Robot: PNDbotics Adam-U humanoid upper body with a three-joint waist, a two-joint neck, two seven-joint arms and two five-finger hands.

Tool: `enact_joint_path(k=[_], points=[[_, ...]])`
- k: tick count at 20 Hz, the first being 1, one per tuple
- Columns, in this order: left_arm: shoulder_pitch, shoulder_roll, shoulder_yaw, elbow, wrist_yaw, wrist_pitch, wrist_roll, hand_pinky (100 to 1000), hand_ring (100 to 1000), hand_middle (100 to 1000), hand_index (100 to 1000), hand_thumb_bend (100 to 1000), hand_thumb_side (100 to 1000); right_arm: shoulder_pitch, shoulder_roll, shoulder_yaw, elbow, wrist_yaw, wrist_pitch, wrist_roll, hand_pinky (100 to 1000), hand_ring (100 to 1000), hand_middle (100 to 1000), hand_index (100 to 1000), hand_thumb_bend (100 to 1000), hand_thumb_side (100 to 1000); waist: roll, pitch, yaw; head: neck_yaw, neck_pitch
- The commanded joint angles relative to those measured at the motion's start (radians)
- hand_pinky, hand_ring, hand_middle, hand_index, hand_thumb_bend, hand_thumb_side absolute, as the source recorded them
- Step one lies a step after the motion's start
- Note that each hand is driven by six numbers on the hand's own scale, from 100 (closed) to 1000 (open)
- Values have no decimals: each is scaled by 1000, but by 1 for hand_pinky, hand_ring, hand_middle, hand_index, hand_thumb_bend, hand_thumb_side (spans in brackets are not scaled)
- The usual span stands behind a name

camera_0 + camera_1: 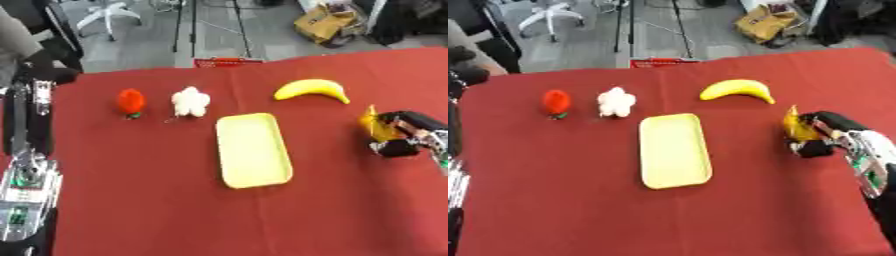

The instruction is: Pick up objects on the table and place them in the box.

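On the red table (131, 200), the pale yellow tray (253, 150) sits in the middle, and everything is placed from it. Far to its left, the left arm (26, 165) lies along the table's edge; its hand is held above the table, its fingers mostly open. Up and left of the tray there's a red strawberry-like thing (130, 102), upright, and just beside that, nearer the tray's far left corner, a small white fluffy thing (190, 102), apart from the tray. Beyond the tray's far right corner lies the banana (312, 90), curved ends pointing down. Well right of the tray, the right hand (822, 134) is at the table's right side, fingers curled round a small yellow-orange thing (797, 126) whose pointed tip sticks up.
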Motion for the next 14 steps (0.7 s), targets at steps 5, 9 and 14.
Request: enact_joint_path(k=[5, 9, 14], points=[[-8, 10, 1, -13, 2, 0, 1, 686, 624, 715, 803, 586, 897, -4, -15, -24, -18, -39, 26, -137, 220, 362, 609, 686, 100, 100, -13, -30, 0, 4, 5], [-8, 11, 1, -13, 2, 0, 2, 686, 624, 716, 803, 585, 897, 7, -18, -32, -48, -105, 13, -227, 214, 352, 591, 676, 100, 100, -13, -30, -1, 5, 5], [-8, 11, 1, -13, 1, 0, 3, 686, 624, 716, 803, 584, 898, 18, -27, -24, -135, -214, 2, -269, 221, 352, 592, 684, 100, 100, -13, -29, -3, 6, 5]])
